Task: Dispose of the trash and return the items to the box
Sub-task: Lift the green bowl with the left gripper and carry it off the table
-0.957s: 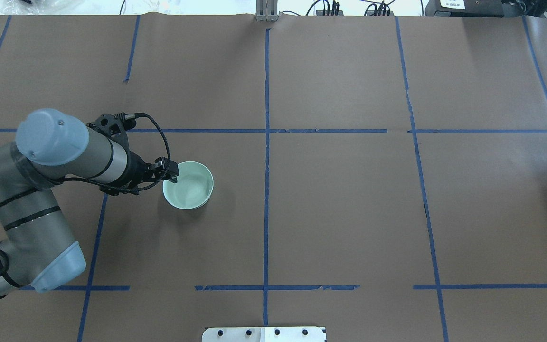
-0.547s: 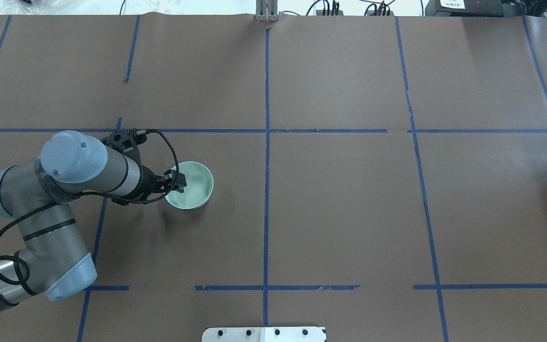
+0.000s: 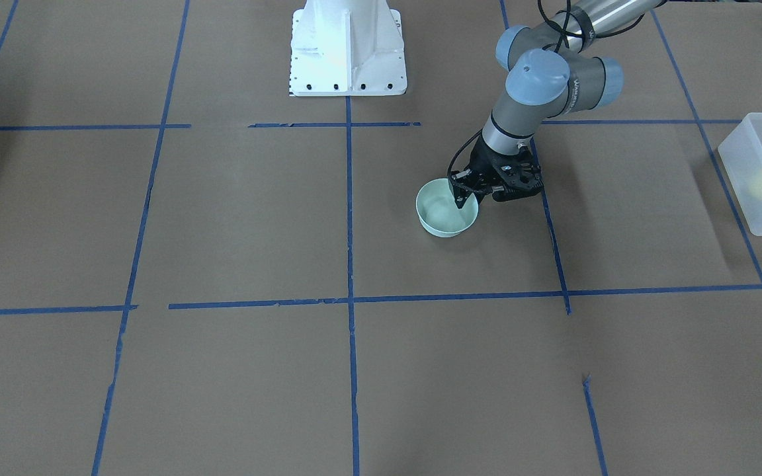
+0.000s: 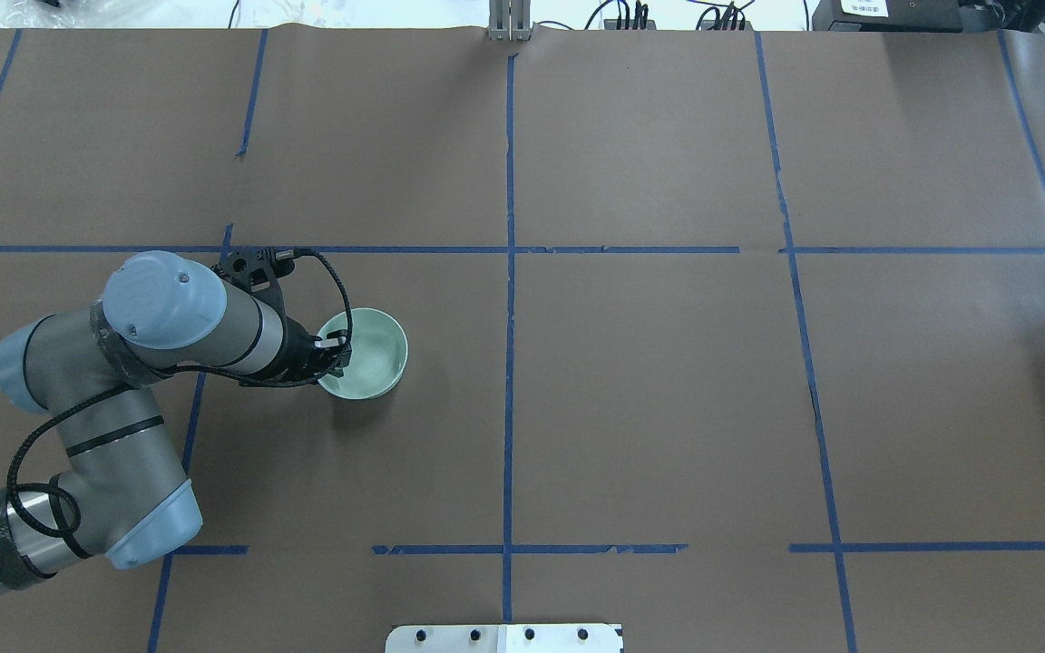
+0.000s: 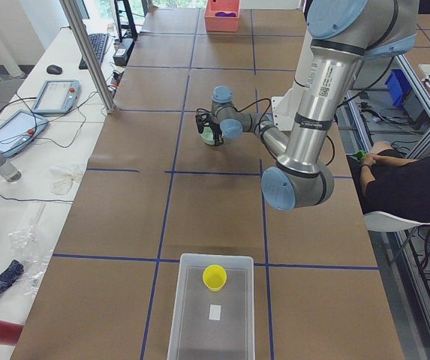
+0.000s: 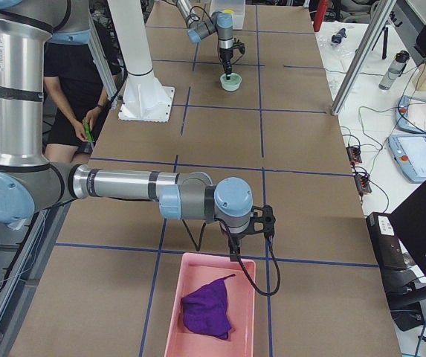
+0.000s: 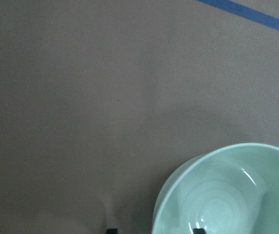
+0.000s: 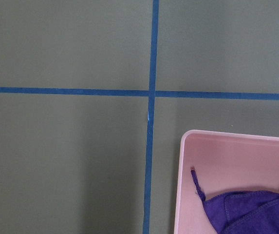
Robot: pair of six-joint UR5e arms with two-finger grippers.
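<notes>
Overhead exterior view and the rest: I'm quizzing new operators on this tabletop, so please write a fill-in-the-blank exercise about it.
1. The left gripper straddles the rim of the pale green round bowl, one of its fingers inside, the other ____.
2. The translucent frosted-white rectangular plastic bin holds a small tapered plastic cup coloured ____.
3. The pink rectangular tray holds a crumpled cloth coloured ____.

Missing words: outside; yellow; purple.
</notes>
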